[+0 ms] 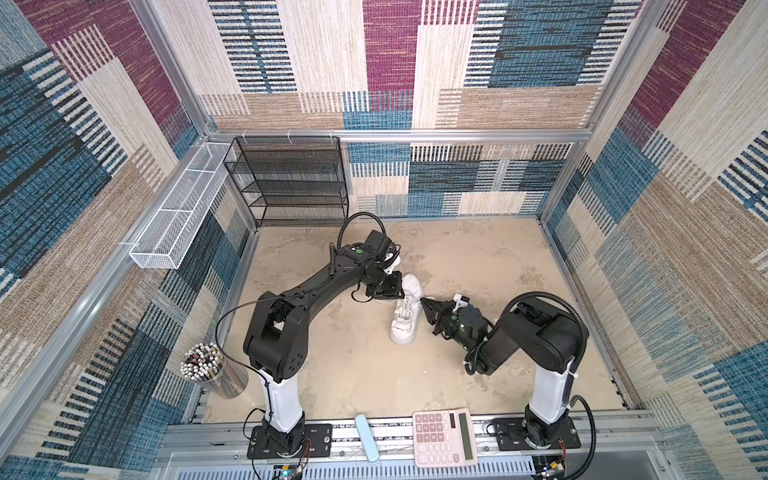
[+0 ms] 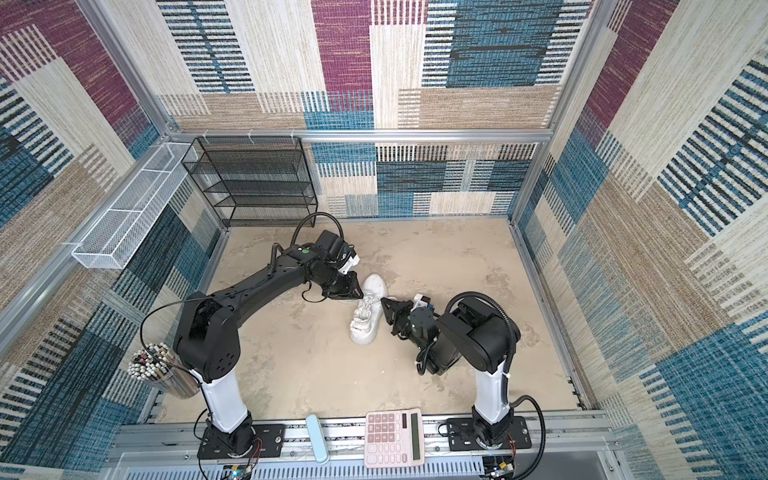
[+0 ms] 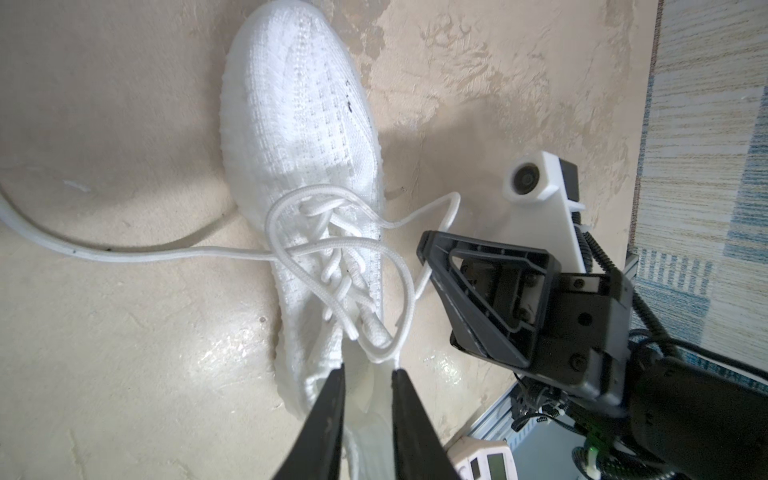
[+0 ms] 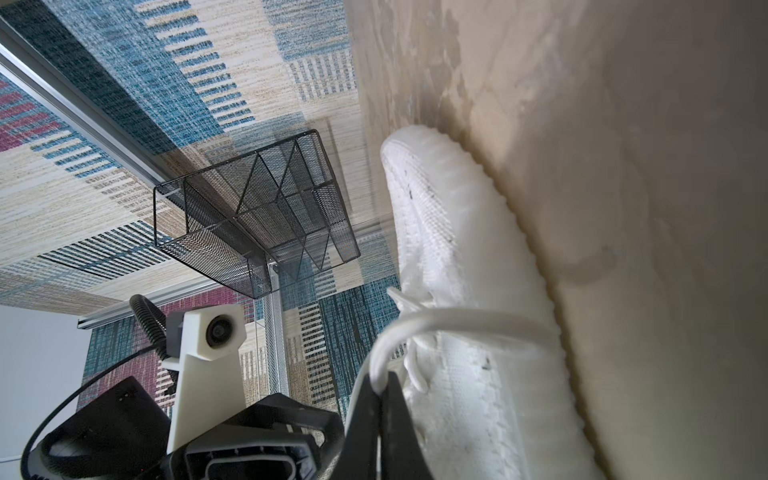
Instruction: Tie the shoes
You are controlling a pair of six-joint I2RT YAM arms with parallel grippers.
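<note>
The shoe (image 1: 402,322) lies mid-table (image 1: 353,374), toe far, between the grippers. The right gripper (image 4: 380,384), just right of it, is clamped on a lace (image 4: 457,319) loop. The left gripper (image 3: 370,374) hangs above the shoe, jaws slightly apart; I cannot tell whether it holds anything.

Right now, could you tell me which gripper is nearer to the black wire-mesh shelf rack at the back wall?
Left. The left gripper hovers over the white knit sneaker on the rack's side; the right gripper, pinching a white lace, sits across the sneaker, farther away.
</note>
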